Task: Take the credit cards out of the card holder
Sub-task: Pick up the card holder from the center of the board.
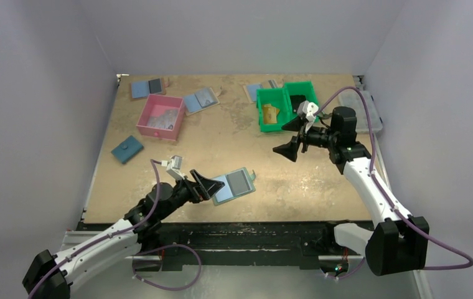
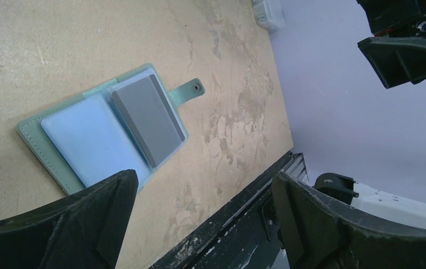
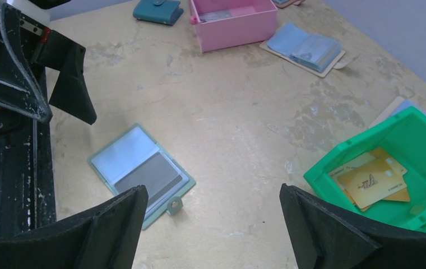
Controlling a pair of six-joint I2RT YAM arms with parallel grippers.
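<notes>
Near table [image 1: 284, 215] edge — card holder [image 1: 234, 185] open | credit cards [image 1: 271, 114] in bin [image 1: 272, 128]

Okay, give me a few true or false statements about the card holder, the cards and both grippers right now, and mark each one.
1. The card holder lies open on the table. True.
2. The credit cards sit in the pink box. False: they lie in the green bin.
3. The right gripper holds a card. False: its fingers stand open and empty.
4. The left gripper is open, holding nothing. True.
5. The dark blue wallet is closed. True.
</notes>
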